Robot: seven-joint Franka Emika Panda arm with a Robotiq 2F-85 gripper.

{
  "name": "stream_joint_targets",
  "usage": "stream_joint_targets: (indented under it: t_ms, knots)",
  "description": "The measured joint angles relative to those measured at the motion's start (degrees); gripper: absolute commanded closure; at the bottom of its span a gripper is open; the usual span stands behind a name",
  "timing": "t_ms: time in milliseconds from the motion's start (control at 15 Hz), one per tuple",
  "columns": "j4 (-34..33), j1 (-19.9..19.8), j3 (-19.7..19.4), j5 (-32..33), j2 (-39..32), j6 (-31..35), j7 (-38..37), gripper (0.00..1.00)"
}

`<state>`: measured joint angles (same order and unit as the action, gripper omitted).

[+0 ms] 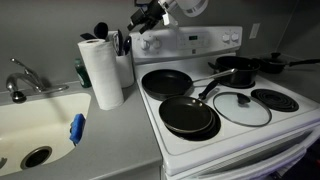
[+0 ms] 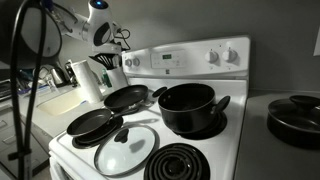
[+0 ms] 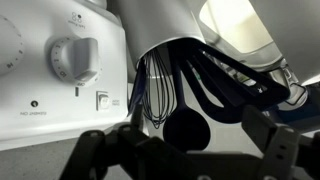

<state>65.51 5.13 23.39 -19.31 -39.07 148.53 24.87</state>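
Observation:
My gripper hangs in the air above a utensil holder that stands at the back of the counter beside the stove; both also show in an exterior view, the gripper over the holder. In the wrist view, which stands upside down, the holder fills the top, with a wire whisk, a dark round spoon and other black utensils sticking out toward my gripper. The fingers stand wide apart. The gripper is open and holds nothing.
A paper towel roll stands beside the holder. The white stove carries two black frying pans, a glass lid and a black pot. A sink with tap lies at the counter's far side. A stove knob is close.

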Motion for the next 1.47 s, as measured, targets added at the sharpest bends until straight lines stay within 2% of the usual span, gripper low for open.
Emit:
stream_joint_targets:
  t_ms: [400,933,1467]
  knots:
    - [-0.6,-0.1,0.1,0.3,-0.7,0.4,0.1,0.00]
    - [-0.4,-1.1,0.4,-0.2,-4.4,5.8,0.3,0.00]
    - [-2.8,-3.5,7.6,-2.1,-7.0,7.6,3.1,0.00]
